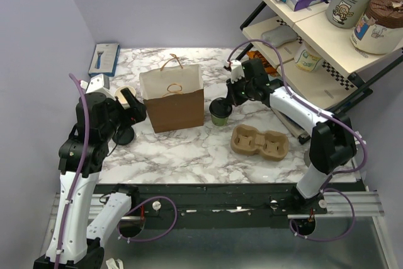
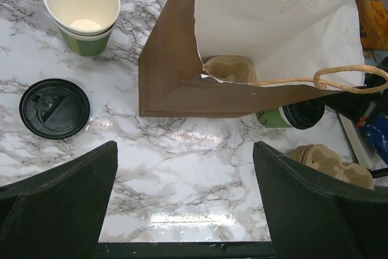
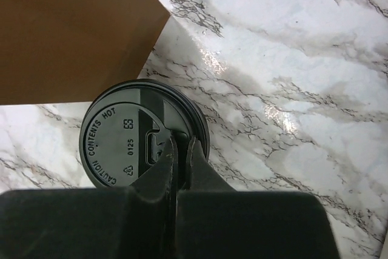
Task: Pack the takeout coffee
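Observation:
The takeout coffee (image 1: 220,112), a small dark-green cup with a black lid (image 3: 124,137), stands on the marble just right of the brown paper bag (image 1: 171,102). My right gripper (image 3: 180,144) reaches down onto it, jaws pinched together on the lid's raised rim. The cup also shows in the left wrist view (image 2: 294,115), behind the bag's corner. The bag (image 2: 182,77) stands upright and open, with a pulp tray (image 2: 227,68) inside. My left gripper (image 2: 185,198) is open and empty, hovering over bare marble left of the bag.
A lidless green cup (image 2: 82,10) and a loose black lid (image 2: 54,108) lie left of the bag. A brown pulp cup tray (image 1: 259,142) sits at front right. A blue box (image 1: 104,58) lies at the back left. A shelf rack (image 1: 327,23) stands on the right.

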Robot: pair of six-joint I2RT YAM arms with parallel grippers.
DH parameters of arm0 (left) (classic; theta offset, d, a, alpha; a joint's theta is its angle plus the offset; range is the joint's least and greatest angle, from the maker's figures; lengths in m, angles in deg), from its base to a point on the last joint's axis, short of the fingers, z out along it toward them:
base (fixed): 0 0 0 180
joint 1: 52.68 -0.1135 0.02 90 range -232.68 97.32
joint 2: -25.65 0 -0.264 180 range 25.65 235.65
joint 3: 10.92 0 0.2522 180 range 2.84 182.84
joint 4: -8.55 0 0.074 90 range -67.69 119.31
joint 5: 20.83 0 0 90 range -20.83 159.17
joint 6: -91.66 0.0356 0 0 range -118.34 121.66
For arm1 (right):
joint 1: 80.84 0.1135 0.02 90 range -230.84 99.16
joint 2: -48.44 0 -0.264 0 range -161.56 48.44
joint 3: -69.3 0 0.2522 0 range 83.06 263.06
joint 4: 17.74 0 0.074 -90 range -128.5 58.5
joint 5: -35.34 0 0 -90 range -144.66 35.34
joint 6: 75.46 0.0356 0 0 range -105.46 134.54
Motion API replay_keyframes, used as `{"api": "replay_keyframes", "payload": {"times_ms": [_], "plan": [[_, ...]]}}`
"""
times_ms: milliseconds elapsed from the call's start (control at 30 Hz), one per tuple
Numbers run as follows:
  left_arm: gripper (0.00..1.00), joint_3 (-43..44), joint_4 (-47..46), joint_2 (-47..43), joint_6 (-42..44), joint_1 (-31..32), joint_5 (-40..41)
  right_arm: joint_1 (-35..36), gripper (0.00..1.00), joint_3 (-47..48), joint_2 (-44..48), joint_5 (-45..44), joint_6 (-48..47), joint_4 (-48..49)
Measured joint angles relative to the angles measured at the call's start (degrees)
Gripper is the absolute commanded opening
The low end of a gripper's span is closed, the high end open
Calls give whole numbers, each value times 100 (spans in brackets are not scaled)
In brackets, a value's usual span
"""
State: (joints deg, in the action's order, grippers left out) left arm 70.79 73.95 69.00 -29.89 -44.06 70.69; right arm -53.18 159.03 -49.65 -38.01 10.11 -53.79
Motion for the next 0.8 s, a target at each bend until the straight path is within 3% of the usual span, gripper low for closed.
{"api": "replay_keyframes", "payload": {"times_ms": [800], "plan": [[99,140,7,-140,-28,0,2,2,1,-245,997,-1287,1504,-116]]}}
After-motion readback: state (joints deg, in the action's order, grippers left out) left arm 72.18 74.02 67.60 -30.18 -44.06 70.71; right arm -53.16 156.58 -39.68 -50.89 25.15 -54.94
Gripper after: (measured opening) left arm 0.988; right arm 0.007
